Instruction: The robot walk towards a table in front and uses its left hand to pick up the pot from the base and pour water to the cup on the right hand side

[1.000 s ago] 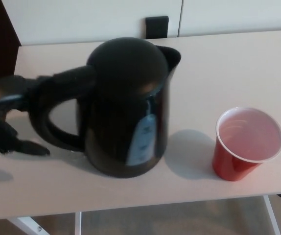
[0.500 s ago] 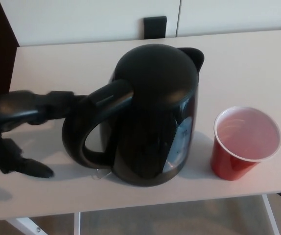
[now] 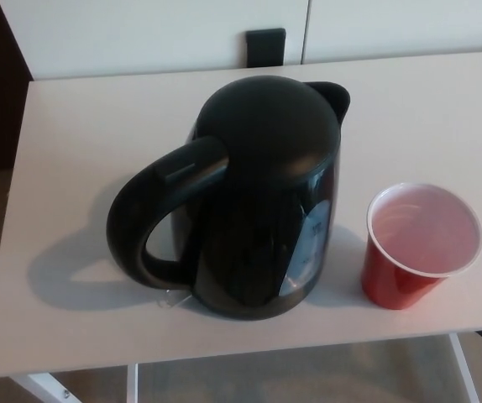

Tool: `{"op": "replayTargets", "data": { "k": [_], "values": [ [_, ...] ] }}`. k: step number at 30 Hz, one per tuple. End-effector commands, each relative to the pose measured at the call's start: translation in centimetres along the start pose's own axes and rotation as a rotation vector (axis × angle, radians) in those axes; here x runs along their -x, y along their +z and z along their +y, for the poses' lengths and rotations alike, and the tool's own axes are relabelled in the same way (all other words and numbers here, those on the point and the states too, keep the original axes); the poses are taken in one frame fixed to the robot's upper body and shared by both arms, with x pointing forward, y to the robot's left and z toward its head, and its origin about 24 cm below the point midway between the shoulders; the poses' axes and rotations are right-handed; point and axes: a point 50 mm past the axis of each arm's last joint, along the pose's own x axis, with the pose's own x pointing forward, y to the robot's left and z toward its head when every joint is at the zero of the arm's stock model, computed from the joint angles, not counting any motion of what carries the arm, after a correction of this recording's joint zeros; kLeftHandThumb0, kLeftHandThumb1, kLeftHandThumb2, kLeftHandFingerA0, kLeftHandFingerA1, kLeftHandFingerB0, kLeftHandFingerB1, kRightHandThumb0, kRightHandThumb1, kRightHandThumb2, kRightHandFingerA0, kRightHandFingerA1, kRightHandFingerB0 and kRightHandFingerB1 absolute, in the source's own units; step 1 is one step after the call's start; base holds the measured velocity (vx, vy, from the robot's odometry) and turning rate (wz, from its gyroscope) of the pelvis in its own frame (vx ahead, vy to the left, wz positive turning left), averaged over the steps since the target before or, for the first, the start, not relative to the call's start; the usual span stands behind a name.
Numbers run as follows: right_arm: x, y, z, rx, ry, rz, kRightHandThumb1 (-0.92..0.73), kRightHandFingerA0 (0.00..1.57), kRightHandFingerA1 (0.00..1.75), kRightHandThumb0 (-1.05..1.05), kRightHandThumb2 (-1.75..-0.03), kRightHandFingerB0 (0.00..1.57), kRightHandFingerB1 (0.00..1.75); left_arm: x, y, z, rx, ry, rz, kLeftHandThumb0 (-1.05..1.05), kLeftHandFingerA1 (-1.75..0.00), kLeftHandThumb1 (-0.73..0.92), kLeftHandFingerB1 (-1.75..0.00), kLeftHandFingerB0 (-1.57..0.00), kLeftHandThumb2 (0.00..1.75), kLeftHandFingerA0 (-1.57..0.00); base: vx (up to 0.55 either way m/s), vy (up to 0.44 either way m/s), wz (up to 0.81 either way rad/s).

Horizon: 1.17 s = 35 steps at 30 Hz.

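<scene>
A black electric kettle [image 3: 258, 201] stands upright near the middle of the white table [image 3: 81, 126], its handle [image 3: 144, 222] toward the left and its spout [image 3: 335, 94] toward the far right. A red cup [image 3: 417, 248] with a white inside stands to its right near the front edge, a small gap away. Neither of my hands shows in the head view. Nothing holds the kettle.
A black tab sits against the white panels behind the table. The table's front edge runs just below the kettle and cup, with a white leg [image 3: 468, 369] and the floor beneath. A dark area lies past the left edge.
My left hand, which was at the kettle's handle, has drawn back out of view to the left. The kettle stands where it was half a second ago, after shifting right before that.
</scene>
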Motion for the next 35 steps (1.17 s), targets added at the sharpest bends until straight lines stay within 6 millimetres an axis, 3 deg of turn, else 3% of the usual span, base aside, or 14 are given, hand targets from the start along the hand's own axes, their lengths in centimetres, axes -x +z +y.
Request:
{"op": "replayTargets", "data": {
  "k": [1,3,6,7,10,14,20,21,22,24,31,33,34,35],
  "values": [
    [0.3,-0.3,-0.7,0.019,-0.009,0.005,-0.60,0.43,0.60,-0.20,-0.66,0.37,0.55,3.7,-2.7,-1.7,0.135,0.064,-0.052,-0.73,-0.12,0.46,0.00,0.00,0.75,0.00,0.00,0.000,0.00],
    [0.8,-1.4,-1.1,0.020,-0.014,0.034,-0.59,0.42,0.60,-0.21,-0.66,0.36,0.55,6.8,-6.7,-6.1,0.319,0.218,0.042,-0.63,-0.29,0.48,-0.18,0.00,0.78,-0.05,0.00,0.000,0.00],
    [1.1,-2.0,-1.4,0.020,-0.023,0.050,-0.57,0.43,0.59,-0.21,-0.65,0.38,0.55,7.5,-8.7,-8.5,0.391,0.344,0.115,-0.55,-0.31,0.65,-0.25,-0.07,0.59,-0.14,0.00,0.000,0.00],
    [1.6,-2.9,-1.9,0.026,-0.034,0.073,-0.58,0.45,0.61,-0.20,-0.65,0.38,0.56,7.8,-10.5,-10.1,0.443,0.399,0.200,-0.29,-0.47,0.58,-0.47,0.00,1.04,0.00,0.00,0.000,0.00],
    [2.9,-4.9,-2.9,0.033,-0.062,0.130,-0.58,0.44,0.61,-0.20,-0.65,0.38,0.55,8.0,-14.6,-14.5,0.588,0.479,0.438,-0.30,-0.48,0.62,-0.47,0.00,1.08,0.00,0.00,0.000,0.02],
    [3.6,-5.9,-3.8,0.052,-0.090,0.163,-0.56,0.45,0.60,-0.21,-0.65,0.40,0.55,6.6,-16.8,-16.6,0.597,0.452,0.544,-0.30,-0.47,0.63,-0.47,0.00,1.10,0.00,0.00,0.000,0.00],
    [3.5,-5.8,-3.7,0.035,-0.106,0.167,-0.59,0.48,0.63,-0.16,-0.63,0.39,0.54,4.6,-17.7,-16.8,0.517,0.381,0.595,-0.32,-0.48,0.62,-0.47,0.00,1.11,0.00,0.00,0.000,0.00],
    [3.4,-5.8,-3.6,0.044,-0.095,0.173,-0.59,0.46,0.61,-0.19,-0.64,0.37,0.53,2.6,-18.4,-17.1,0.561,0.359,0.646,-0.53,-0.42,0.61,-0.40,-0.01,0.94,0.00,0.00,0.000,0.00],
    [3.5,-6.0,-3.7,0.043,-0.093,0.181,-0.63,0.49,0.63,-0.12,-0.58,0.39,0.51,1.6,-19.0,-17.4,0.617,0.362,0.691,-0.53,-0.29,0.86,-0.23,-0.07,0.68,-0.09,0.00,0.000,0.00],
    [3.6,-6.2,-3.9,0.039,-0.097,0.191,-0.63,0.49,0.63,-0.12,-0.58,0.39,0.51,1.1,-19.8,-18.0,0.706,0.395,0.746,-0.57,-0.34,0.63,-0.24,0.00,0.92,0.00,0.00,0.000,0.00],
    [4.1,-7.1,-4.0,0.045,-0.088,0.219,-0.61,0.43,0.59,-0.18,-0.64,0.35,0.52,0.3,-20.9,-18.8,0.705,0.423,0.821,-0.61,-0.31,0.68,-0.23,0.00,0.96,0.00,0.00,0.000,0.00],
    [3.8,-7.1,-3.6,0.045,-0.086,0.221,-0.61,0.46,0.61,-0.16,-0.63,0.35,0.51,-0.4,-20.6,-19.3,0.678,0.438,0.770,-0.56,-0.40,0.63,-0.39,-0.01,0.94,-0.02,0.00,0.000,0.00],
    [3.8,-7.0,-3.5,0.038,-0.084,0.219,-0.62,0.46,0.62,-0.15,-0.62,0.35,0.51,-0.3,-20.7,-19.5,0.670,0.431,0.763,-0.53,-0.30,0.88,-0.29,-0.17,0.67,-0.19,0.00,0.000,0.00],
    [3.8,-7.0,-3.5,0.038,-0.084,0.219,-0.62,0.46,0.62,-0.15,-0.62,0.35,0.51,-0.3,-20.7,-19.5,0.670,0.431,0.763,-0.53,-0.30,0.88,-0.29,-0.17,0.67,-0.19,0.00,0.000,0.00]
  ]
}}
